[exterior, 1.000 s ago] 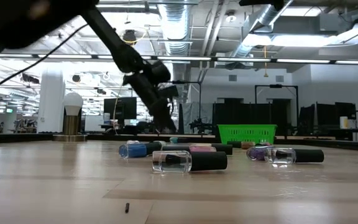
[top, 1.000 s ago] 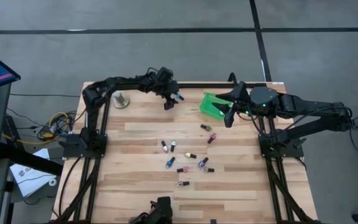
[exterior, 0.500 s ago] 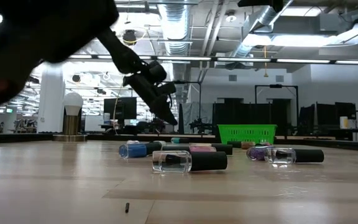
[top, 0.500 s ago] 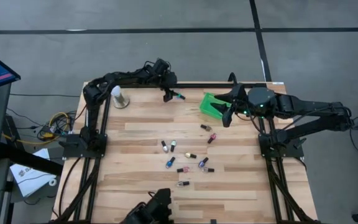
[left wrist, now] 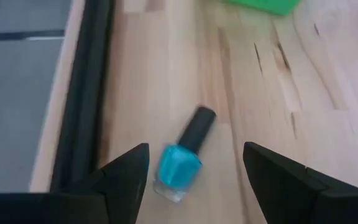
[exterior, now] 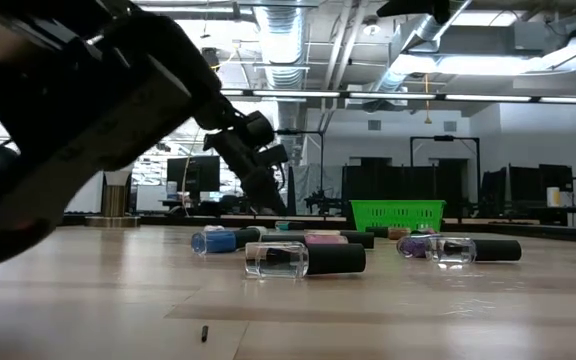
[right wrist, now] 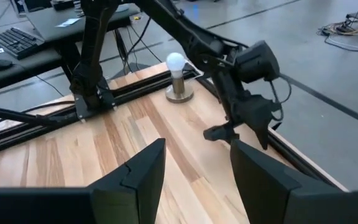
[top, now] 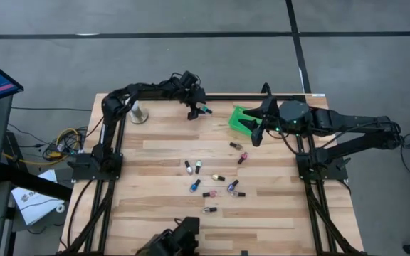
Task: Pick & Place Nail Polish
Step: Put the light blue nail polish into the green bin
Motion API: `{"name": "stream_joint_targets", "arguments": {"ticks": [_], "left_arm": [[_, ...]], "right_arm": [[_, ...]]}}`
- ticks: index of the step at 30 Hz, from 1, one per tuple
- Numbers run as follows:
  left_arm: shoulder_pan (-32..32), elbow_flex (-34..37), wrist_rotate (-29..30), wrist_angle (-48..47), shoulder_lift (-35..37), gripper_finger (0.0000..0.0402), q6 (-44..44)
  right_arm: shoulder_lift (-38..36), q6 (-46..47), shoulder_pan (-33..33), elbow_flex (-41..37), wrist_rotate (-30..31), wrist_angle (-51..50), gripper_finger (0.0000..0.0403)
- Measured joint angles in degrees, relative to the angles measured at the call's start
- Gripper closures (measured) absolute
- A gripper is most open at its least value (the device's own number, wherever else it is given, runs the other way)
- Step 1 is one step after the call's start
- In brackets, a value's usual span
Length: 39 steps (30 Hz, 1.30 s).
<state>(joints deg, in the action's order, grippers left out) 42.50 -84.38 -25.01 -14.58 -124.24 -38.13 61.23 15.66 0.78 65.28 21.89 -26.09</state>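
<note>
At the table's ten o'clock corner in the high view stands a white ball-topped stand (top: 135,112) on its metal base, and just past it, toward twelve o'clock along the far edge, the left gripper (top: 194,111) hangs low over the wooden table (top: 162,146). Its wrist view shows its two dark fingers (left wrist: 124,171) spread wide apart, gripping nothing, with a teal nail polish bottle (left wrist: 181,162) lying on its side on the boards between them, its slim dark cap pointing away from the camera and a black rail running alongside. In the high view that teal bottle (top: 205,109) lies just beside the gripper on its three o'clock side. Near the table's centre, toward six o'clock from there, the other nail polish bottles (top: 212,181) lie scattered on their sides, a blue one, a pink one and purple ones among them, and a clear-looking one nearest the front edge; the low view shows that one (exterior: 305,259) lying flat with its dark cap. At about two o'clock sits a green basket (top: 243,119), and the right gripper (top: 256,131) hovers at its near edge, well apart from the bottles. The right wrist view shows its fingers (right wrist: 135,171) spread apart and empty.
</note>
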Motion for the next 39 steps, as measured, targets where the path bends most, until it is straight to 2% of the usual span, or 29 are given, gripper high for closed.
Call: {"name": "stream_joint_targets", "arguments": {"ticks": [11, 20, 30, 39], "left_arm": [[0.0, -8.4, -1.8, -10.4, -5.3, 0.0169, 0.9], [-1.1, -8.5, -1.0, -11.8, -5.2, 0.0213, 0.2], [-2.5, -9.2, 3.0, -16.7, -5.0, 0.0299, -0.2], [-2.9, -9.2, 5.5, -18.2, -4.8, 0.0304, 5.5]], "right_arm": [[0.0, -0.2, 0.0, 0.0, 0.0, 2.8, 0.0233], [0.0, -0.2, 0.0, 0.0, 0.0, 3.0, 0.0235], [0.0, -0.2, 0.0, 0.0, -1.0, 5.3, 0.0235], [0.0, -0.2, -1.2, 0.0, -1.1, 5.8, 0.0239]]}}
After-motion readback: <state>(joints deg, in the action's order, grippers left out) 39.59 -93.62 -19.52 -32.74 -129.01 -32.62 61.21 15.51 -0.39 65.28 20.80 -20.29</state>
